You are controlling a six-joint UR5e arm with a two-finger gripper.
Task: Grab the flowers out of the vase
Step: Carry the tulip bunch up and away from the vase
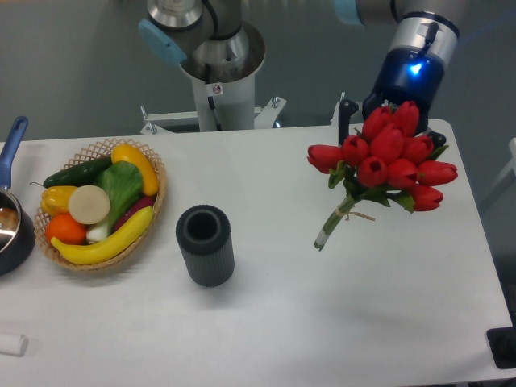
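The flowers [385, 157], a bunch of red tulips with green leaves and a pale stem bundle, hang in the air over the right side of the table, stems pointing down-left. My gripper [385, 121] is behind the blooms, shut on the bunch; dark fingers show at the upper left and upper right of the tulips, the gripper body above them. The vase [205, 245], dark grey and ribbed, stands upright and empty at table centre-left, well left of the flowers.
A wicker basket [153, 216] of fruit and vegetables sits at the left. A blue-handled pan [14, 218] lies at the left edge. A small white object [12, 344] rests at the front left corner. The robot base [214, 72] stands behind the table.
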